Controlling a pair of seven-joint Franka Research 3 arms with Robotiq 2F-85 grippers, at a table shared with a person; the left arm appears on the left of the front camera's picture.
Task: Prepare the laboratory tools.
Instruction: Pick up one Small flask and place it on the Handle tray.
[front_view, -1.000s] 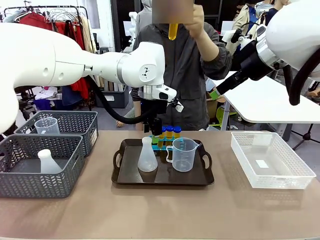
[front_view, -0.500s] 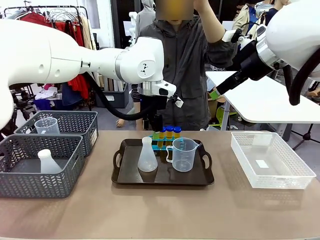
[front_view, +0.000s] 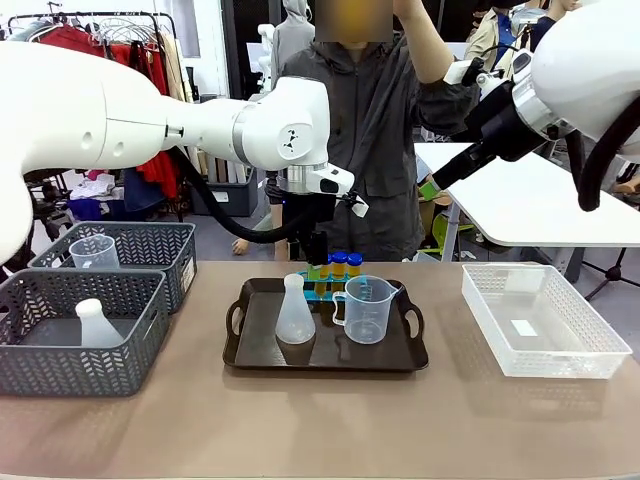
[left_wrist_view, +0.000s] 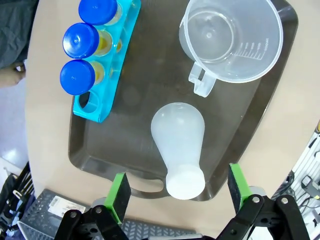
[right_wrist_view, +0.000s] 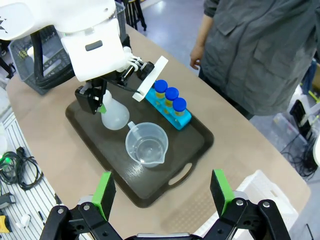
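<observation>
Left gripper (left_wrist_view: 175, 192): jaws spread wide, empty, poised over the conical flask (left_wrist_view: 179, 145), green pads hanging above its narrow neck without touching it.

Right gripper (right_wrist_view: 162, 192): jaws spread, empty, held high and well apart from the tray (right_wrist_view: 100, 145).

Step in hand, as judged: holding still, open, above the flask. To grasp it well, keep the neck centred between the pads, come straight down, and close on the neck below the mouth rather than on the sloping body, where the pads would likely slide. The flask looks light; a slow, even closure should keep it from tipping toward the beaker (left_wrist_view: 231, 42).

Conical flask: translucent white plastic, wide base, slim neck, upright on the tray's front-left portion.

Measuring beaker: clear, with handle and printed graduations, upright on the tray just beside the flask, apparently empty.

Tube rack (left_wrist_view: 111, 75): blue, holed, at the tray's far edge; three yellow tubes with blue caps (left_wrist_view: 81, 40) seated, one end hole vacant.

Tray: dark, handled, centred on the worktop (front_view: 320, 420).
</observation>
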